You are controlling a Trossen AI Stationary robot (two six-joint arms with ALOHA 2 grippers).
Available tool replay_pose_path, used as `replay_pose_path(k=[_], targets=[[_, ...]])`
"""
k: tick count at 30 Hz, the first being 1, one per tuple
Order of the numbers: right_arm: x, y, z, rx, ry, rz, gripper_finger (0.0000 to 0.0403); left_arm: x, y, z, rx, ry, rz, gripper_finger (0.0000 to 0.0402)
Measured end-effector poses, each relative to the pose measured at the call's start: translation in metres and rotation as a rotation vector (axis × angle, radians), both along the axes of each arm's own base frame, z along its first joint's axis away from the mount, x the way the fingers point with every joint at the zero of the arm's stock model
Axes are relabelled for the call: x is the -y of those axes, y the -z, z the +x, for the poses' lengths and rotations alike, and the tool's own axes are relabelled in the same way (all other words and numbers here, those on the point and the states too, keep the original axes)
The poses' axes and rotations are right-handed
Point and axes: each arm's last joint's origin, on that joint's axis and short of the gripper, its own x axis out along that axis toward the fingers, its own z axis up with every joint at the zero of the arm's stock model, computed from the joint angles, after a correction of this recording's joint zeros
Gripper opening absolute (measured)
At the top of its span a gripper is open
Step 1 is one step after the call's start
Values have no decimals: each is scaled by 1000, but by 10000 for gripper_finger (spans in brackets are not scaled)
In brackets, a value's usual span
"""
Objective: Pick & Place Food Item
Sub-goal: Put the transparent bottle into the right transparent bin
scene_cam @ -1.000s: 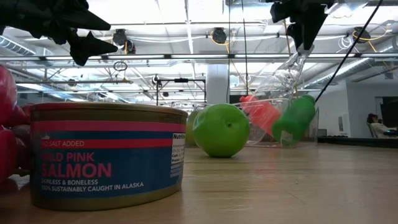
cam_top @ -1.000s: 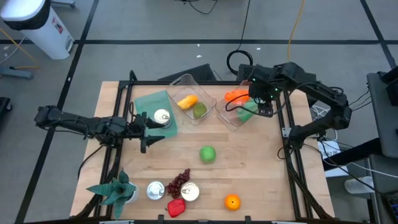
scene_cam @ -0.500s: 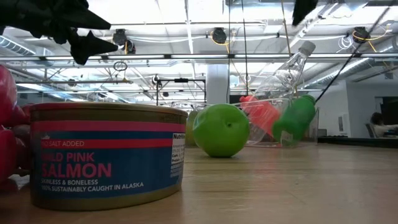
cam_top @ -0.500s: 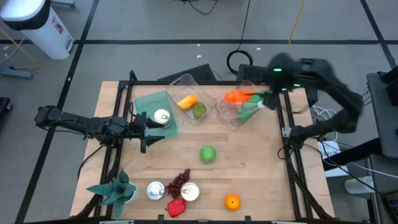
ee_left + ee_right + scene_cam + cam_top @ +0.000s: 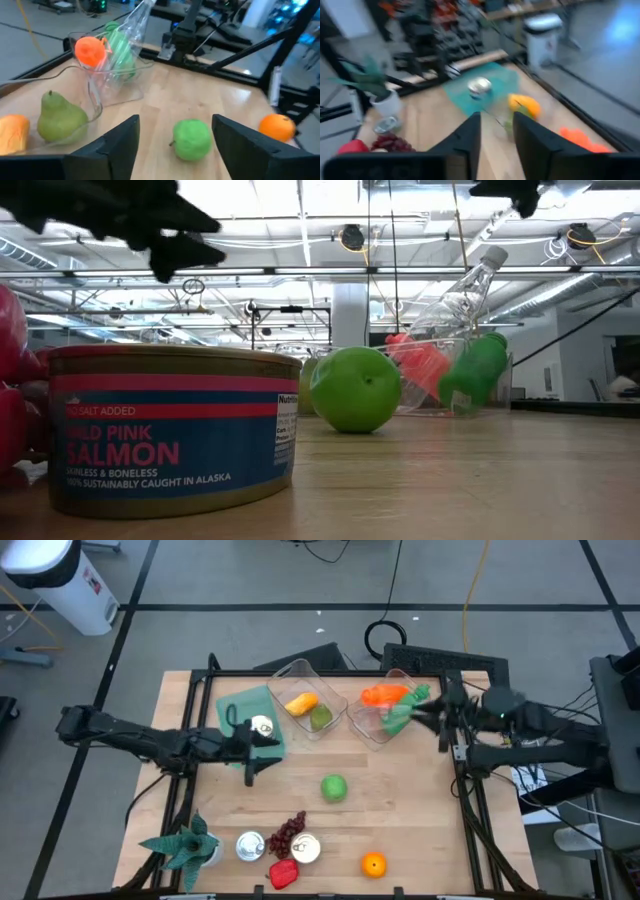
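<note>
A green potted plant (image 5: 186,846) is standing at the 7 o'clock corner of the wooden table (image 5: 420,810), while a teal mat (image 5: 240,703) is lying toward 11 o'clock. On the grey floor beyond, a white bin (image 5: 52,578) is sitting far out at 10 o'clock, and what looks like a coiled black cable (image 5: 384,637) is resting just past the table's 12 o'clock edge.

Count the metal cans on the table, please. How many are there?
3. One can lies on the green mat near the left gripper. Two more stand at the near edge: one beside the plant, one by the grapes. Others could be hidden.
</note>
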Motion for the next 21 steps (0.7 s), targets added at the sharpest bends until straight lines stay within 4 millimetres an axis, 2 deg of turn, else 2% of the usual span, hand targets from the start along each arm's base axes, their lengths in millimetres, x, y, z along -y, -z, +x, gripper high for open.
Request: replay_pose_path(k=[5, 8, 11, 15, 21], targets=[[-17, 33, 16, 133, -185, -105, 29, -7, -12, 29, -39, -37, 57, 198], [-27, 34, 13, 179, -285, -150, 5, -12, -21, 38, -30, -15, 100, 151], [-32, 34, 6, 181, -289, -185, 9, -17, -31, 43, -2, 23, 100, 93], [-30, 33, -12, 148, -175, -247, 15, -21, -34, 49, 0, 84, 100, 16], [-14, 28, -46, 100, 144, -219, 15, -24, -33, 66, -27, 110, 96, 10]])
